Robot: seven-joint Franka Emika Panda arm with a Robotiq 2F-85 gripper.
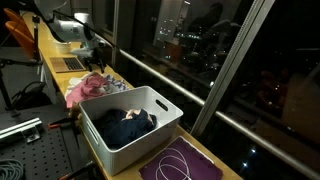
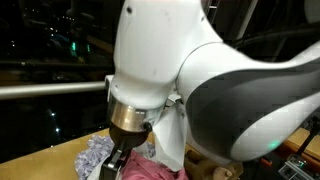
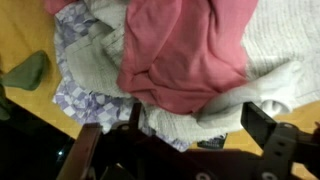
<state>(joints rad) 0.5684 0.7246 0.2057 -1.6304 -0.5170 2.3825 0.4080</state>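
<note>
Pink cloth [image 3: 185, 55] lies on top of the laundry heap [image 1: 93, 87] on the tabletop [image 3: 25, 25], directly below the gripper [image 3: 175, 150]. Wrist view, left to right: green scrap [image 3: 25, 72], lilac patterned cloth [image 3: 85, 95], pink cloth, white knit [image 3: 275, 45]. Gripper jaws are spread wide and hold nothing; the gripper hovers above the heap. In an exterior view a white bin [image 1: 150, 135] stands just right of the heap. Judged step: approach before a grasp. The next move calls for a straight descent onto a raised pink fold, then closing.
</note>
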